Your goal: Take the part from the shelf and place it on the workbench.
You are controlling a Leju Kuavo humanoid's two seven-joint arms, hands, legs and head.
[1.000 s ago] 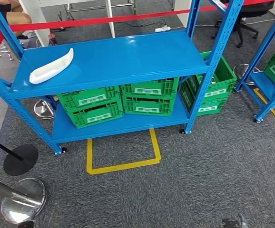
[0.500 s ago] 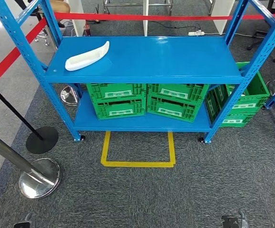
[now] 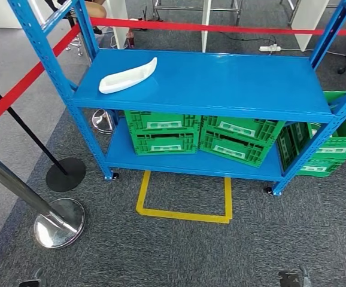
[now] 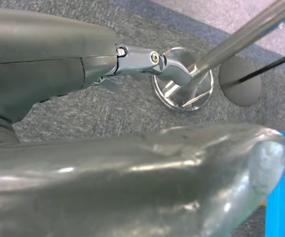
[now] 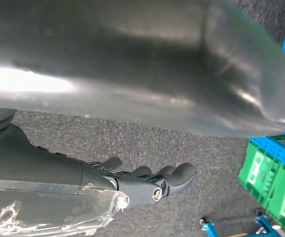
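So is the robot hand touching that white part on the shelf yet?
Apart. In the head view the white part lies alone on the blue shelf; the right wrist view shows the right robot hand over carpet.

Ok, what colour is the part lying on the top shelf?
White; the part shows best in the head view, on the blue shelf.

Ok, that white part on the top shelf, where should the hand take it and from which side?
Probably around the middle of the white part, coming down from above at the shelf's open front edge. It lies flat, long and narrow, slanted across the near left corner; its ends taper, so the wider middle looks like the steadier hold. The blue post crowds its left end.
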